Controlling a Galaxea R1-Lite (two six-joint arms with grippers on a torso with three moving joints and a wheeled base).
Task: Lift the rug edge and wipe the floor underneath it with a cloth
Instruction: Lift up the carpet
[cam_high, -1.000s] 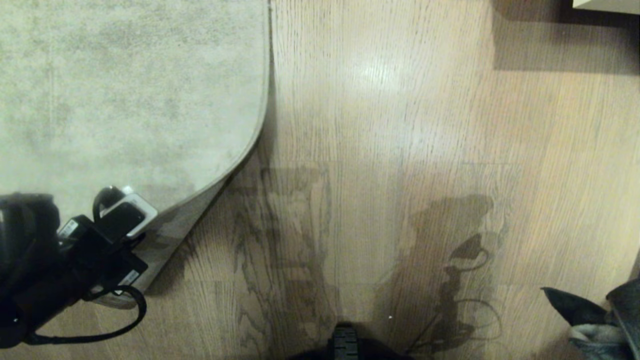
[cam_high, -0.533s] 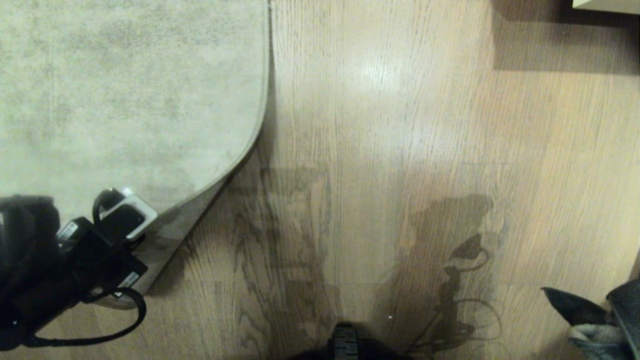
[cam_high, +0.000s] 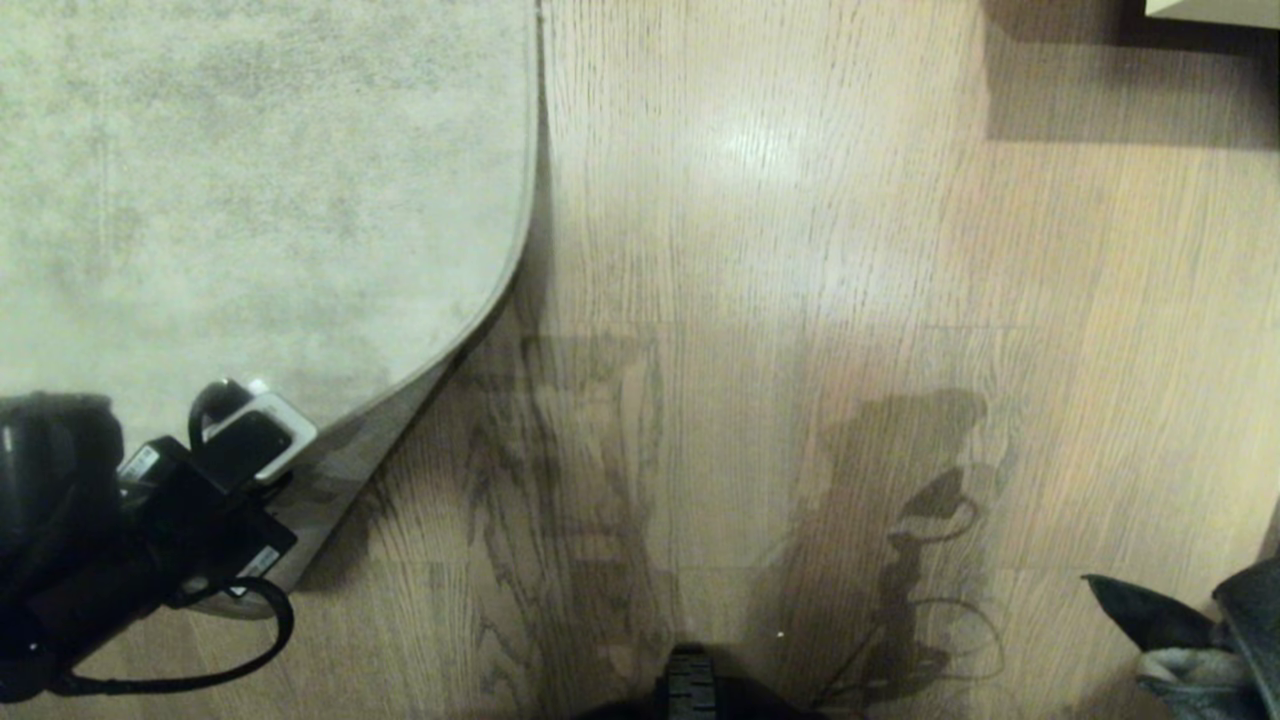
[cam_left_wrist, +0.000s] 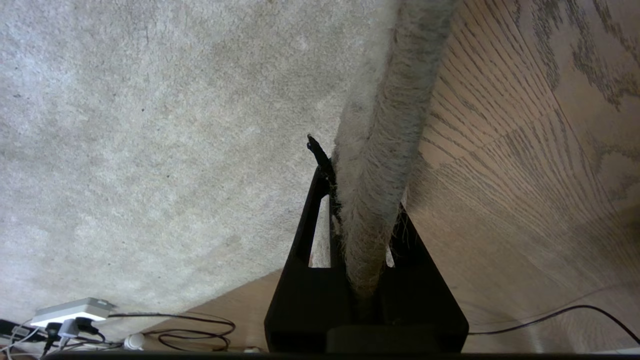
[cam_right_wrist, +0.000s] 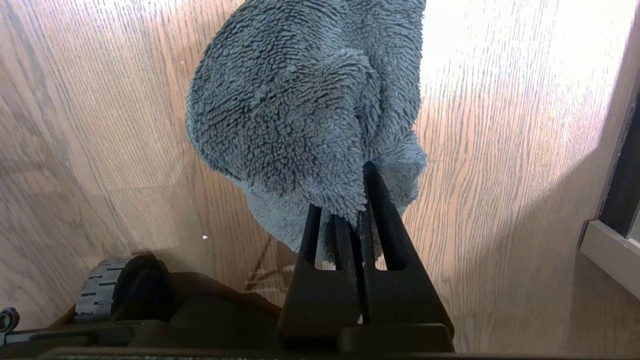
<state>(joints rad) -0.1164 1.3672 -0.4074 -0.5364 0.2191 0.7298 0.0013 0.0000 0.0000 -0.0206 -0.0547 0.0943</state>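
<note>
Head view, rug edge: you are looking at the rug edge (cam_high: 440, 365) curling up off the floor (cam_high: 800, 250) near the rug's near corner, its darker underside showing below the curl.
Head view, left hand: your left hand (cam_high: 262, 500) is sitting low at the left, at that lifted corner; the arm's black body is covering the fingertips, so you cannot see the grip from here.
Head view, cloth: a dark grey-blue bunch of the cloth (cam_high: 1190, 630) is showing at the lower right, over bare floor, well apart from the rug.
Left wrist view, left hand: your left hand (cam_left_wrist: 367, 215) is pinching the rug edge (cam_left_wrist: 385, 150), which is running up between the two black fingers (cam_left_wrist: 315, 220) as a thick fuzzy roll.
Left wrist view, surroundings: the rug's top face is lying to one side of the roll and the floor (cam_left_wrist: 525, 150) to the other; a white power strip (cam_left_wrist: 70, 311) with cables is lying beyond the rug.
Right wrist view, right hand: your right hand (cam_right_wrist: 350, 215) is pressing together on the cloth (cam_right_wrist: 300, 110), which is bunching out past the fingertips above the floor (cam_right_wrist: 500, 150).
Right wrist view, base: a grey wheel (cam_right_wrist: 107, 292) of the base is showing beside the hand.
</note>
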